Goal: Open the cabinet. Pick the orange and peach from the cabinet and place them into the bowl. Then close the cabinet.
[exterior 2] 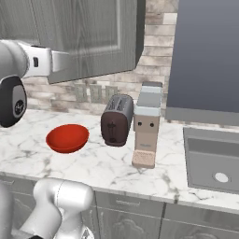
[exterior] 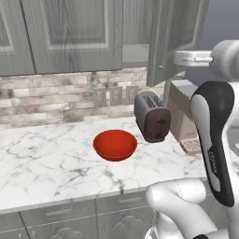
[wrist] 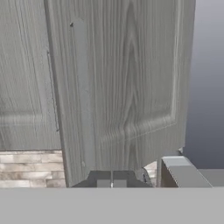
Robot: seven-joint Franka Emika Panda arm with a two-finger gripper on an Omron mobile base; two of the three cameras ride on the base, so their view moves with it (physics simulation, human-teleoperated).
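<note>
The cabinet (exterior: pixel 70 32) hangs above the marble counter (exterior: pixel 42 158), its right door (wrist: pixel 122 87) swung partly ajar at the 1 o'clock corner of the left base view. The pincer (wrist: pixel 111 183) sits fully closed at that door's lower edge, its tips pressed together with nothing seen between them. The red bowl (exterior: pixel 115 144) rests empty mid-counter, the toaster (exterior: pixel 152 116) just beside it at 2 o'clock.
</note>
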